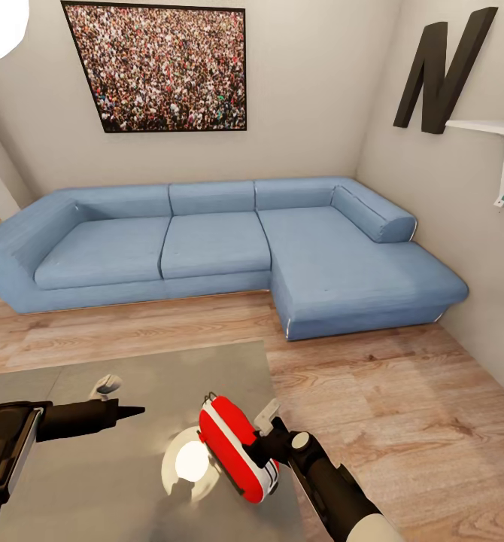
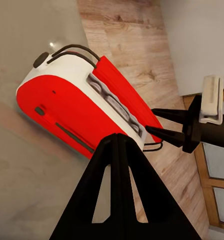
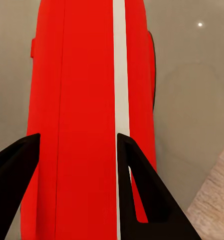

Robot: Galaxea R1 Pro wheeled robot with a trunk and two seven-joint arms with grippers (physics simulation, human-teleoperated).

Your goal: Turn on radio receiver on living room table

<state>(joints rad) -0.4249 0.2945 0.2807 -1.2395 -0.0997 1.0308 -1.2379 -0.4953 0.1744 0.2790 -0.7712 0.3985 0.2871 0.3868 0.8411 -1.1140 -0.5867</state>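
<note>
Two fingers of the right gripper point(image 3: 76, 165) clamp the radio receiver point(image 1: 235, 450), a rounded red box with a white band (thin dark handle at one end), tilted above the table point(image 1: 71, 489) near its right edge. The left gripper point(image 1: 124, 412), fingers together and empty, points at it from the left.

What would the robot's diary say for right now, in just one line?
place: living room | radio receiver: tilted above table | right gripper: fingers on radio's long side | left gripper: shut, free, pointing at radio | stage: radio in reach
</note>
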